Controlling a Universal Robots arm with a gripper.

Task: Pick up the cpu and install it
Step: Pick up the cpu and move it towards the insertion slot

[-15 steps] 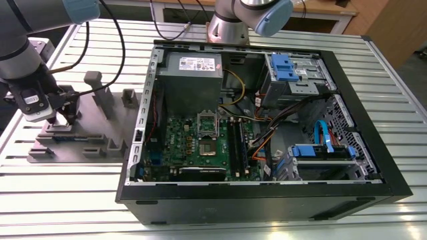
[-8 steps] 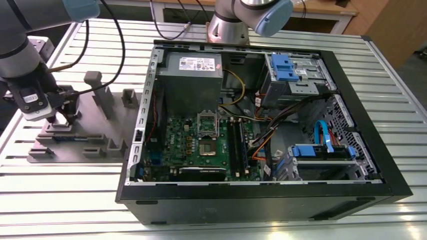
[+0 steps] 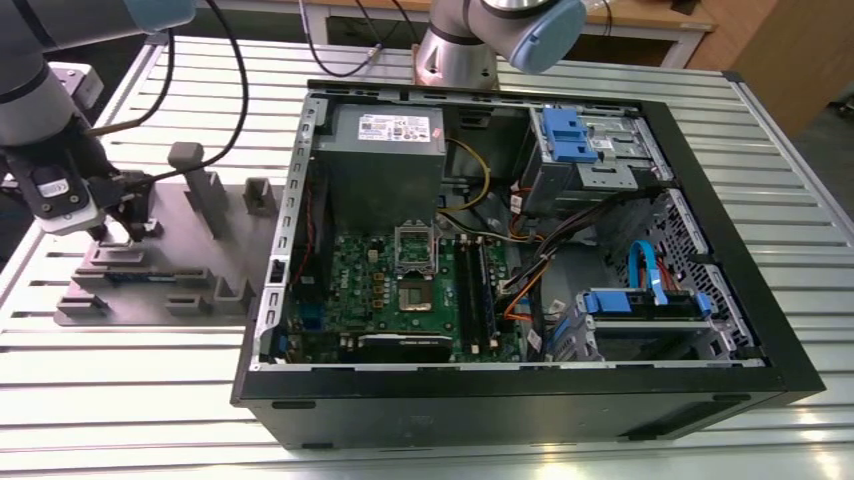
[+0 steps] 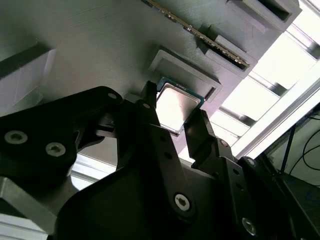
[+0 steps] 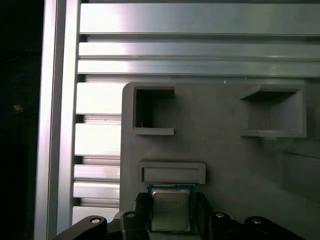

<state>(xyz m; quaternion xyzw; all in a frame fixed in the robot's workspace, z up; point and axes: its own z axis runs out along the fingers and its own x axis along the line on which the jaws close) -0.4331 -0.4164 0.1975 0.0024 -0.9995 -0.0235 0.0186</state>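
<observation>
The cpu is a small square chip with a shiny metal top. It lies low against the grey fixture tray, just beside a raised rim. My gripper straddles it, with one black finger pressed to each of two opposite edges. In the second wrist view the cpu sits between the same fingertips of the gripper. In the exterior view my gripper is down on the tray at the exterior view's left, well apart from the open computer case.
Upright posts stand on the tray close to my gripper. Inside the case lie the green motherboard with its socket, a grey power supply and blue drive brackets. Another arm's base stands behind the case on the slatted metal table.
</observation>
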